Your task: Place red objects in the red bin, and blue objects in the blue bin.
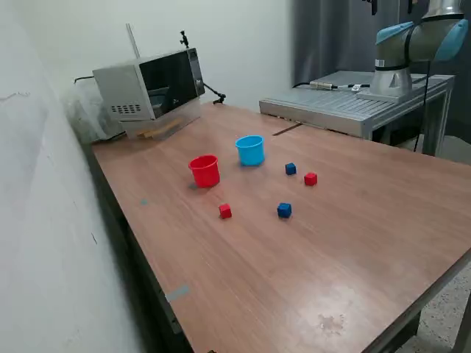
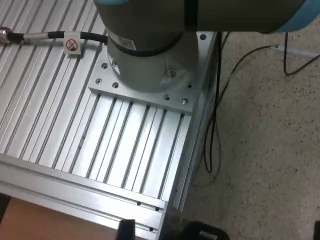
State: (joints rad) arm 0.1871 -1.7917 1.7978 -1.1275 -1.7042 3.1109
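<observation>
On the wooden table (image 1: 353, 243) in the exterior view stand the red bin (image 1: 204, 170) and, just beyond it toward the right, the blue bin (image 1: 250, 150). One red cube (image 1: 225, 212) lies in front of the red bin and another red cube (image 1: 310, 179) lies further right. A dark blue cube (image 1: 291, 169) sits beside that second red cube, and another blue cube (image 1: 284, 210) is nearer the front. The arm (image 1: 412, 44) stands far off at the back right. Only dark tips of my gripper (image 2: 165, 234) show in the wrist view, at its bottom edge.
A microwave (image 1: 151, 88) stands at the table's back on the exterior view's left. A ribbed aluminium platform (image 1: 346, 103) carries the arm's base at the back right. A white wall (image 1: 44, 220) runs along the left side. Cables (image 2: 215, 125) trail on the floor.
</observation>
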